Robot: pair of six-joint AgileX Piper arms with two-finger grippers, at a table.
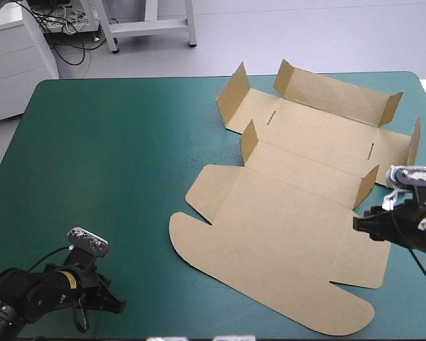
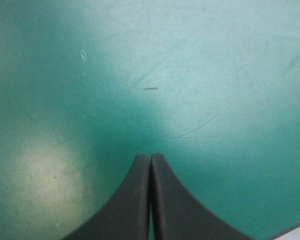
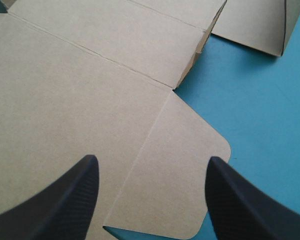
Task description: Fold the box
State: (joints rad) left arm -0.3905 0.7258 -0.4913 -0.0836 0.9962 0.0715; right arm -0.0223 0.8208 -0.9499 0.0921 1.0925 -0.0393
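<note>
Teal-green covering (image 1: 113, 177) is seen over the whole table top, marked with a few faint scratches. Nearest, at the near left corner, the left gripper (image 1: 116, 306) of two broad black curved fingers is held low over bare cover. In the left wrist view its fingers are pressed together into one pointed arch (image 2: 150, 156), with nothing between them. It is well apart from the box.

The box (image 1: 291, 213), a cut sheet of brown cardboard, is laid on the right half of the table, running from near the front edge towards the far right corner. Its nearest part, a broad lid panel (image 1: 270, 249) with rounded flaps, is lying flat on the cover.

At the right edge of that panel the right gripper (image 1: 356, 224) is found, with its black fingers spread wide (image 3: 152, 158). A flat side flap with a rounded corner (image 3: 180, 175) is seen under the gap between them. The board is not touched by the fingers.

Farther on, a narrow panel is bounded by two short upright tabs (image 1: 250, 140) (image 1: 367, 185). Beyond it the base panel (image 1: 319, 135) is marked by two thin slots. At the far side a long back wall (image 1: 341, 92) is raised, and side walls are stood up at the left (image 1: 232, 94) and right (image 1: 415, 138) ends.
</note>
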